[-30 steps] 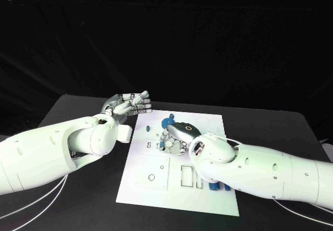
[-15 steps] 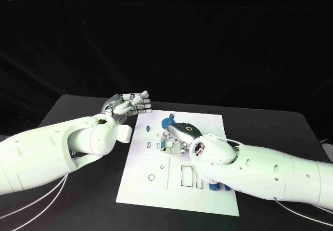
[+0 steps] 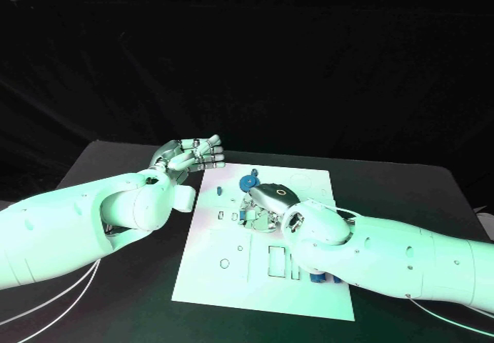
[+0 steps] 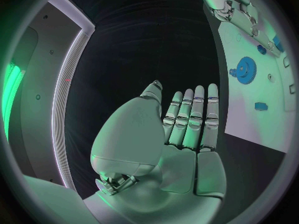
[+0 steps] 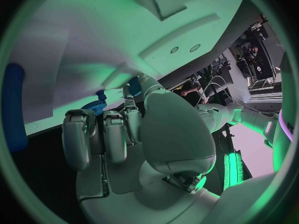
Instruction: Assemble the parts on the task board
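The white task board (image 3: 237, 264) lies in the middle of the black table. A blue gear (image 3: 247, 183) stands on its far part and appears again in the left wrist view (image 4: 244, 67), with a small blue piece (image 4: 261, 106) near it. My right hand (image 3: 263, 206) is over the board just nearer than the gear, its fingers (image 5: 115, 134) curled down. The gear's toothed edge (image 5: 96, 104) peeks out past them, and whether they hold anything is hidden. My left hand (image 3: 191, 153) hovers off the board's far left corner with its fingers (image 4: 193, 117) straight and nothing in it.
More blue parts (image 3: 321, 276) lie at the board's near right, partly under my right forearm. A long blue piece (image 5: 14, 104) lies at the board's edge in the right wrist view. Rectangular slots (image 3: 276, 261) and small holes mark the near half. Bare table surrounds the board.
My right hand has drawn back slightly toward the near side, uncovering more of the blue gear. My left hand has stayed put.
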### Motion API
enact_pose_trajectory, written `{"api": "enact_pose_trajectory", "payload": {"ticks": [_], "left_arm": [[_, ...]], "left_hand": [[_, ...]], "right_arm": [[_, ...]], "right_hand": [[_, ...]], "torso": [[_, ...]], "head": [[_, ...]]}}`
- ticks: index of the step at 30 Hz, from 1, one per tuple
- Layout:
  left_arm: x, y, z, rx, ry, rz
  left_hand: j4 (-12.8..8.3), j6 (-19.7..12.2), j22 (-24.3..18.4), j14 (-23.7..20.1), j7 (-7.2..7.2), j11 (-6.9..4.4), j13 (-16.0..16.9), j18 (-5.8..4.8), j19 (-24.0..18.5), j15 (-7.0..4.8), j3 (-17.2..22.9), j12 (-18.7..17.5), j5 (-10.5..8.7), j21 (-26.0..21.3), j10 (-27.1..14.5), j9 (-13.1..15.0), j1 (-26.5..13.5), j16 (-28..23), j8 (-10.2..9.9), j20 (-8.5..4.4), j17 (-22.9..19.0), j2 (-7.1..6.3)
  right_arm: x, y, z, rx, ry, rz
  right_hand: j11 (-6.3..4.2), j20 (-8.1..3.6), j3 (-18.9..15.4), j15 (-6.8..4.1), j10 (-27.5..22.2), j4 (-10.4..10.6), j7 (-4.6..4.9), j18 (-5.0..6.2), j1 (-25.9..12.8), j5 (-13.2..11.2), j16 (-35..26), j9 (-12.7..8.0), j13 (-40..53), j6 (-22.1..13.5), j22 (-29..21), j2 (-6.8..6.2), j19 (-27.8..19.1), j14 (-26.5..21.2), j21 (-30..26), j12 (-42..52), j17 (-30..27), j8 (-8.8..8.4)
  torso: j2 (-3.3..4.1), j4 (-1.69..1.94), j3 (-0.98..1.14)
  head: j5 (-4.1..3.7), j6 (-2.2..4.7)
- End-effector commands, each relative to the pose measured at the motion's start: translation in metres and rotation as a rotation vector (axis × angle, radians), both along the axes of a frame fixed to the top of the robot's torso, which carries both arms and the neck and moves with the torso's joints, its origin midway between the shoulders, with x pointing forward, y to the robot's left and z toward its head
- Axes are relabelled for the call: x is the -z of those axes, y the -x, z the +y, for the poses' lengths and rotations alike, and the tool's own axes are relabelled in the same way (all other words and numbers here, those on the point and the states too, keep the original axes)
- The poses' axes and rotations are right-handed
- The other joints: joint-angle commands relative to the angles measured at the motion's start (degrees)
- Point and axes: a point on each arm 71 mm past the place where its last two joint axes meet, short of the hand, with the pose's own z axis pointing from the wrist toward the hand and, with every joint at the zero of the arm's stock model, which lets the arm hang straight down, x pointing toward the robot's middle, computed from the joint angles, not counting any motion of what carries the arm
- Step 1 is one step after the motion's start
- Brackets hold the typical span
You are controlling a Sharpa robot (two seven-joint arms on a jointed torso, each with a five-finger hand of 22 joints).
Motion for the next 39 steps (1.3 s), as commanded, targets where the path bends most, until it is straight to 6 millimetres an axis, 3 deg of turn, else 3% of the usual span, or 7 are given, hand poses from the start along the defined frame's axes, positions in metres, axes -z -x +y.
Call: {"api": "enact_pose_trajectory", "payload": {"ticks": [1, 8, 18, 27, 32, 37, 39], "left_arm": [[-0.001, 0.0, -0.002, 0.018, 0.009, -0.005], [-0.001, 0.0, -0.002, 0.018, 0.009, -0.004], [-0.001, 0.0, -0.003, 0.025, 0.01, 0.001], [0.001, 0.0, -0.004, 0.044, -0.006, 0.014], [0.003, -0.001, -0.004, 0.09, -0.091, 0.019], [0.009, -0.002, -0.004, 0.117, -0.201, 0.055], [0.011, -0.001, -0.004, 0.141, -0.26, 0.074]], "left_hand": [[-0.3, 0.4, 0.0, -0.1, 0.12, 0.11, 0.0, 0.51, -0.5, 0.08, -0.2, -0.2, -0.23, 0.2, 0.2, 0.0, 0.6, -0.3, -0.2, 0.07, 0.1, 0.22], [-0.3, 0.4, 0.0, -0.1, 0.12, 0.11, 0.0, 0.51, -0.5, 0.08, -0.2, -0.2, -0.23, 0.2, 0.2, 0.0, 0.6, -0.3, -0.2, 0.07, 0.1, 0.22], [-0.3, 0.4, 0.1, -0.1, 0.12, 0.11, 0.0, 0.51, -0.5, 0.08, -0.2, -0.2, -0.23, 0.2, 0.1, 0.0, 0.6, -0.4, -0.3, 0.07, 0.1, 0.21], [-0.4, 0.5, 0.2, 0.4, -0.08, -0.03, 0.0, 0.57, -0.4, -0.08, -0.2, -0.2, -0.23, 0.5, 0.3, 0.0, 0.8, -0.2, -0.3, 0.04, 0.2, 0.19], [-1.1, 2.9, 1.7, 6.2, -1.16, -1.54, 0.6, 0.8, 2.5, -1.98, -0.5, 1.1, -0.22, 3.9, 4.6, 0.3, 1.9, 2.2, 0.1, -1.14, 2.0, -0.33], [-1.8, 5.9, 3.8, 12.1, -2.26, -3.19, 1.1, 0.79, 5.6, -4.27, 1.0, 2.3, -0.04, 7.9, 9.0, 0.5, 4.2, 6.0, 1.1, -2.99, 4.5, -0.52], [-1.1, 8.2, 5.2, 16.2, -3.58, -4.59, 1.9, 0.8, 7.5, -5.98, 1.4, 3.9, -0.13, 10.7, 12.8, 1.0, 3.9, 9.3, 2.1, -4.07, 6.5, -0.95]], "right_arm": [[0.002, 0.0, -0.001, 0.013, 0.023, 0.005], [0.002, 0.0, -0.001, 0.014, 0.017, 0.001], [0.0, 0.0, 0.001, 0.017, -0.011, -0.009], [-0.007, 0.003, -0.002, 0.017, -0.088, -0.05], [-0.019, 0.01, -0.012, -0.026, -0.194, -0.084], [-0.038, 0.01, -0.032, -0.098, -0.328, -0.085], [-0.045, 0.009, -0.046, -0.1, -0.38, -0.067]], "right_hand": [[-0.04, 0.09, -0.1, 0.3, -0.5, 0.3, 0.07, -0.15, -0.5, -0.2, -0.3, -0.1, 3.0, -0.3, 11.0, -0.17, 2.1, 5.5, -0.4, -0.3, 13.0, -0.29], [0.27, 0.33, -0.2, 0.56, -0.9, 0.6, 0.41, -0.07, -0.9, -0.3, -0.4, -0.2, 2.6, -1.2, 10.8, -0.6, 1.8, 5.4, -0.8, -0.7, 12.8, -0.65], [0.87, 0.95, -2.1, 1.12, -2.0, 1.9, 0.97, 0.14, -2.9, 0.2, -0.8, -0.4, 1.5, -2.7, 10.3, -2.24, 1.4, 5.2, -1.6, -1.7, 12.0, -1.17], [1.85, 1.65, -7.7, 1.94, -4.4, 4.6, 2.05, 0.45, -3.7, -0.8, -1.3, -0.9, -0.8, -6.3, 9.5, -3.54, 0.6, 5.0, -3.0, -3.7, 11.0, -2.37], [2.47, 2.1, -10.8, 2.45, -4.9, 5.2, 2.75, 0.56, -2.7, -1.2, -1.4, -1.2, -1.3, -8.3, 9.2, -3.71, 0.3, 4.9, -3.5, -4.0, 10.7, -3.05], [2.48, 2.29, -9.4, 2.46, -6.8, 4.7, 2.74, 1.55, 0.6, 0.0, -2.9, -1.2, -3.4, -8.3, 6.7, -0.96, -2.2, 4.1, -7.4, -5.9, 8.0, -2.56], [2.37, 2.25, -9.1, 2.4, -7.1, 4.5, 2.62, 1.68, 1.3, 0.2, -3.0, -1.1, -3.7, -7.9, 6.4, -0.46, -2.5, 4.1, -8.0, -6.2, 7.8, -2.26]], "torso": [[0.0, 0.02, 0.0], [0.0, -0.01, 0.0], [0.01, -0.01, -0.01], [-0.03, 0.0, 0.05], [-0.18, -0.07, 0.1], [-0.66, -0.35, 0.15], [-0.92, -0.48, 0.28]], "head": [[-0.01, -0.01], [-0.02, -0.04], [-0.18, 0.11], [-0.26, 0.19], [-0.16, 0.3], [-0.01, 0.29], [0.08, 0.2]]}}
